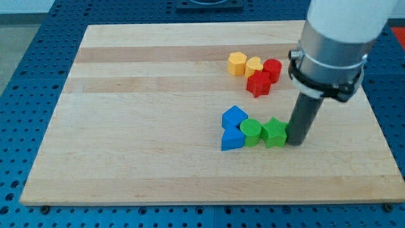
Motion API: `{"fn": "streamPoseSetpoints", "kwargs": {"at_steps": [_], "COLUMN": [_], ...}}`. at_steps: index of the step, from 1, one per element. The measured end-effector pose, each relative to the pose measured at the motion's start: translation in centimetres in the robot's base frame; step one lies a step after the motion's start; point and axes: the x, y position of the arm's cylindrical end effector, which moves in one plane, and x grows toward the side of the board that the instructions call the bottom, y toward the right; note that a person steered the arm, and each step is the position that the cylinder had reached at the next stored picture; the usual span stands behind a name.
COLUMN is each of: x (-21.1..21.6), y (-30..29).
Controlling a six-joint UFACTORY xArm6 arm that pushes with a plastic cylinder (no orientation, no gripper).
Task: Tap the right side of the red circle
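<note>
1. My tip (pixel 295 143) – dark rod, no pincer fitted – touches the green star-shaped block (pixel 274 132).
2. Red cylindrical block (pixel 273 68) sits at the wooden worktop (pixel 139 114)'s upper right, well above my tip.

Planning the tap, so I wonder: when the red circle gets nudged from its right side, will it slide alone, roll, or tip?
The red circle stands squat on its flat face, so it probably slides rather than rolls or tips. It seems to touch the yellow block and red star, so those likely shift too. My tip is beside the green star.
</note>
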Motion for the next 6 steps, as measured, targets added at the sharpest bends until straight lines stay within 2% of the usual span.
{"fn": "streamPoseSetpoints", "kwargs": {"at_steps": [1, 2, 3, 6], "x": [-1.8, -6.0, -6.2, -11.7], "y": [0.4, 0.9, 1.0, 1.9]}}
